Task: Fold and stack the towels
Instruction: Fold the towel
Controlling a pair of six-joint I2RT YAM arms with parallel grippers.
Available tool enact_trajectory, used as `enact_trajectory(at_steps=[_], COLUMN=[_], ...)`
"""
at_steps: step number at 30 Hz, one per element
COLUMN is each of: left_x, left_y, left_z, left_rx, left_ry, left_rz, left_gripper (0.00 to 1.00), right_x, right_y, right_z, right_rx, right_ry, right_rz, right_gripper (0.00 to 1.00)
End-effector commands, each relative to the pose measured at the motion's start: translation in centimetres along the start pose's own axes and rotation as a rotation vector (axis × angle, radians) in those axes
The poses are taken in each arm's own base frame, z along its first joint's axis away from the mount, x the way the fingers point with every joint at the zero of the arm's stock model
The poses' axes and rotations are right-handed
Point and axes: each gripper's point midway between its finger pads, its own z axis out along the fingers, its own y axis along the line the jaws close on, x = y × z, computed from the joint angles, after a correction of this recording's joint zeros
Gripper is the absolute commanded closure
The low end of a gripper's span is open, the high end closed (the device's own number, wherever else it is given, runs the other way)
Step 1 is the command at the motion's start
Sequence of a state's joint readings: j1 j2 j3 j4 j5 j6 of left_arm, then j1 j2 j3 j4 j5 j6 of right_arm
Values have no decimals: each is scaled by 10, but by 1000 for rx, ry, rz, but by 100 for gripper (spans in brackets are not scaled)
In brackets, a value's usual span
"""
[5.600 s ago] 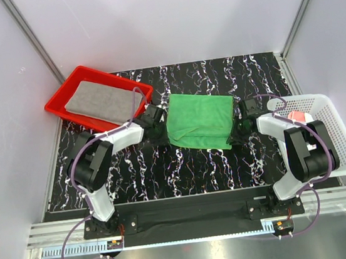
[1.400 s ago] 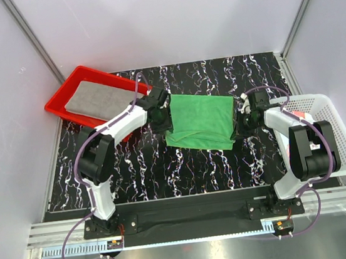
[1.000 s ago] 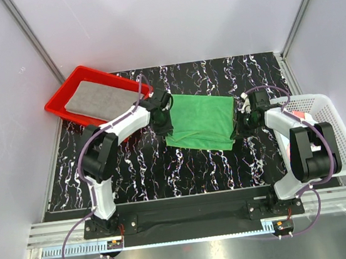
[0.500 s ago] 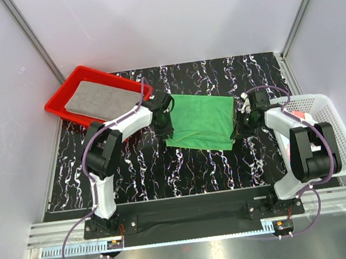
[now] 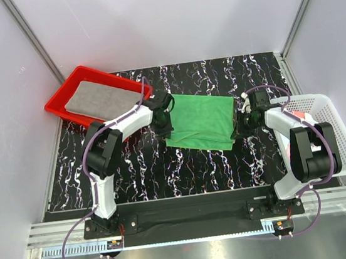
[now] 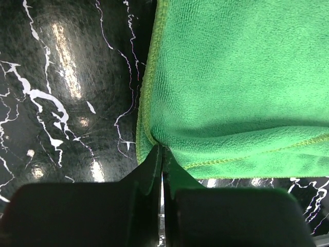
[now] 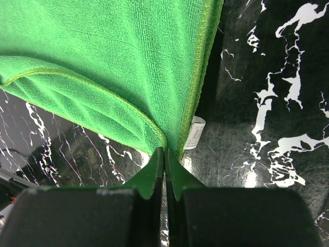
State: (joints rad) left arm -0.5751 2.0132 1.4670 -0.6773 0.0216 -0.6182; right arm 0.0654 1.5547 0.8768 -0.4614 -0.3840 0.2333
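Now, left gripper [image 6: 162, 150] seen clamped on left hem of green towel [image 5: 200, 121]; right gripper [image 7: 165, 152] clamped on right hem. Towel laid mid-table between both, long axis judged left-right, arms equally near. Grey towel [image 5: 102, 100] lodged in red tray [image 5: 55, 110], far left. Since earliest frame, left gripper moved farther along hem.

You have a glossy black tabletop veined with white [image 5: 215, 162], boxed in by plain pale walls [image 5: 165, 16] with slanting aluminium corner posts [image 5: 32, 40]. Along your near edge runs a ribbed silver rail [image 5: 47, 233], then a brushed steel sheet [image 5: 201, 258]. Light glares off the black surface.
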Motion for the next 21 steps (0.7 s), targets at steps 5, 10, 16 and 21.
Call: enact_trajectory(at_steps=[5, 10, 16, 21], left_x=[-22, -14, -8, -11], left_y=[-12, -1, 2, -16], left_z=[-44, -41, -39, -46], left_rx=[68, 84, 130, 198], left_ry=[-72, -31, -8, -35], left_rz=[46, 50, 70, 98], left_gripper=[100, 100, 100, 96], right_x=[-12, 6, 11, 13], right_y=[8, -4, -7, -4], right_z=[-21, -15, -13, -11], right_rx=[10, 50, 66, 41], right_ry=[-59, -19, -22, -23], right_rz=[2, 60, 99, 98], right_gripper=[98, 100, 100, 98])
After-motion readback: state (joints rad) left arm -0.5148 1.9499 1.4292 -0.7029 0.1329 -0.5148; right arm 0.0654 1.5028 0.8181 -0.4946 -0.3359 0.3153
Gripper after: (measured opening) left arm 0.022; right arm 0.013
